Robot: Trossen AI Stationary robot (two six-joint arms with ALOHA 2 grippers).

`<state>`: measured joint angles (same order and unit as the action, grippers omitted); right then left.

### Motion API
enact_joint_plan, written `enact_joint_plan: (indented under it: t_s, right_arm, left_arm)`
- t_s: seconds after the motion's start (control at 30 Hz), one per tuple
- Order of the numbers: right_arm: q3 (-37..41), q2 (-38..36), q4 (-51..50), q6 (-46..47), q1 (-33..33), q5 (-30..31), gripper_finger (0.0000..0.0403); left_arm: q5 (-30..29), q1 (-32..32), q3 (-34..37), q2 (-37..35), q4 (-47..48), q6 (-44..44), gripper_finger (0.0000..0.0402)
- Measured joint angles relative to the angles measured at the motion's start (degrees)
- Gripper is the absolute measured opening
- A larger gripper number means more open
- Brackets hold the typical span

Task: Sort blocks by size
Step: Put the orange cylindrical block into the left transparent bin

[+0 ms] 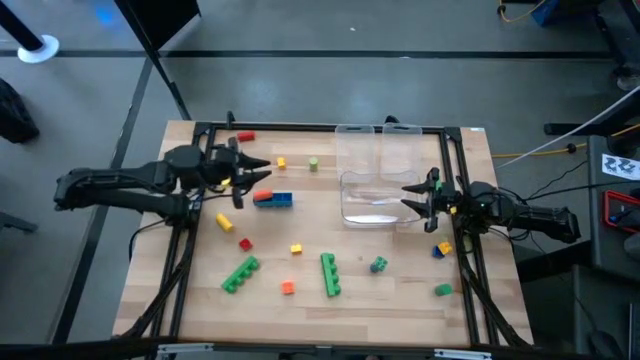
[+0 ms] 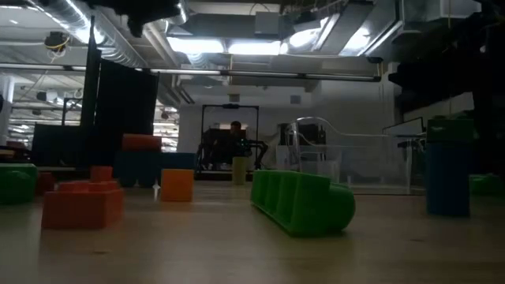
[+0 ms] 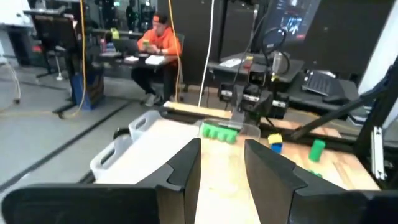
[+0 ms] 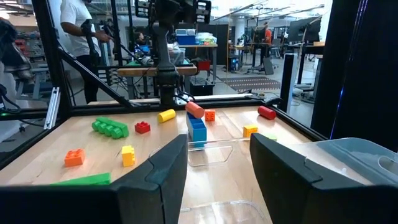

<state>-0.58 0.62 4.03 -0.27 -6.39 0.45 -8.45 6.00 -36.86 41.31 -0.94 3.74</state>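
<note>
This place looks like a robotics lab or workshop inside a big open hall. The wooden table (image 1: 330, 300) stands on a grey concrete floor (image 1: 300, 90), with yellow cables (image 1: 540, 152) lying at the right of the high view. In the low view the ceiling has bare pipes (image 2: 95, 43) and long strip lights (image 2: 213, 45). Behind the table, a person in an orange hoodie (image 3: 158, 46) sits at a desk (image 3: 140, 60) in the upper left of the left wrist view. Another person in a white shirt (image 4: 78, 31) stands near metal frames.

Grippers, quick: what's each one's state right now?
Left gripper: open, holding nothing, near the blue block.
Right gripper: open, empty, at the clear tray.
</note>
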Motion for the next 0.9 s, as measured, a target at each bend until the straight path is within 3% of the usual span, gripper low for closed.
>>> enact_joint_plan:
  t_s: [0.27, 0.5, 0.7, 0.9]
  right_arm:
    - [0.0, 0.0, 4.69, 0.0, 0.0, -0.02, 0.0177]
    - [0.0, 0.0, 5.79, 0.0, 0.02, -0.02, 0.0177]
    - [0.0, 0.0, 5.84, 0.0, 0.02, -0.02, 0.0177]
    - [0.0, -0.01, 5.84, 0.0, 0.01, -0.02, 0.0177]
  left_arm:
    - [-3.45, 0.74, 0.1, 5.53, -2.01, -1.29, 0.012]
    - [-6.8, 3.73, 0.11, 8.37, 1.86, 3.96, 0.0188]
    - [-6.78, 5.57, 0.11, 9.56, 13.25, 8.34, 0.0234]
    - [-3.18, 5.81, 0.11, 10.06, 22.59, 10.56, 0.0239]
